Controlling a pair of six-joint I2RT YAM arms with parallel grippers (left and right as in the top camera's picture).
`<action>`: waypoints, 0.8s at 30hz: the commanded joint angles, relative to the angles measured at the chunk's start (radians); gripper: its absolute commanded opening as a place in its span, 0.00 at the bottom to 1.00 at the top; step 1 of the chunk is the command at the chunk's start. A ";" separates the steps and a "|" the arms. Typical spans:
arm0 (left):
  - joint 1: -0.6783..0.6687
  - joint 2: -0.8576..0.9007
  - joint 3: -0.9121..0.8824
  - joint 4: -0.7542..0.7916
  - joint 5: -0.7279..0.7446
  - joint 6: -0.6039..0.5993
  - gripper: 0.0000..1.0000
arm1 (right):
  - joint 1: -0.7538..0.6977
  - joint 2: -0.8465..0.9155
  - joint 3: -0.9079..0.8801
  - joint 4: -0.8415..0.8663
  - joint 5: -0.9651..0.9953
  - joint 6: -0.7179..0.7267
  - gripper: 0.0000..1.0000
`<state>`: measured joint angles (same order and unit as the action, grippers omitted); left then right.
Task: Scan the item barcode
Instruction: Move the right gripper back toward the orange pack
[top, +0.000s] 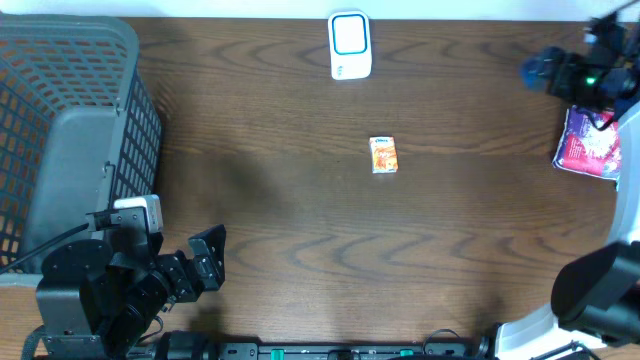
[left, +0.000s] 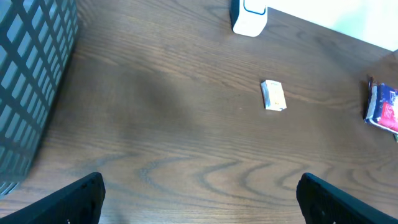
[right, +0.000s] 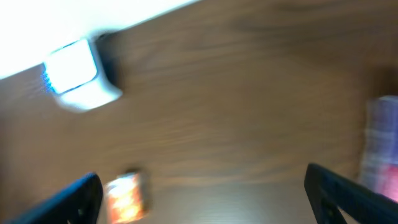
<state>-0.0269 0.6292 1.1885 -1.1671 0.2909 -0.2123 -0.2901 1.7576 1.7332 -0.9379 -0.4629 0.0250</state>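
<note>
A small orange box (top: 383, 155) lies flat near the table's middle, also in the left wrist view (left: 273, 95) and blurred in the right wrist view (right: 124, 196). The white barcode scanner (top: 349, 45) stands at the far edge, its blue-rimmed window lit (right: 73, 73). A purple packet (top: 590, 145) lies at the right edge. My right gripper (top: 537, 70) hovers open at the far right, just above the packet, nothing between its fingers (right: 202, 186). My left gripper (top: 215, 258) is open over bare wood at the front left (left: 199, 186), far from the box.
A grey mesh basket (top: 60, 130) fills the left side of the table, close beside my left arm. The purple packet (left: 384, 109) shows at the right edge of the left wrist view. The right wrist view is motion-blurred.
</note>
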 joint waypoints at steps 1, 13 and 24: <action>0.004 0.000 0.013 0.000 0.014 0.002 0.98 | 0.103 -0.006 0.006 -0.097 -0.079 -0.177 0.99; 0.004 0.000 0.013 0.000 0.014 0.002 0.98 | 0.486 0.001 -0.032 -0.279 0.195 -0.182 0.99; 0.004 0.000 0.013 0.000 0.014 0.002 0.98 | 0.567 0.002 -0.174 -0.110 0.478 0.188 0.99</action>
<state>-0.0269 0.6292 1.1885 -1.1675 0.2909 -0.2123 0.2729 1.7588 1.6215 -1.0786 -0.0357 0.1116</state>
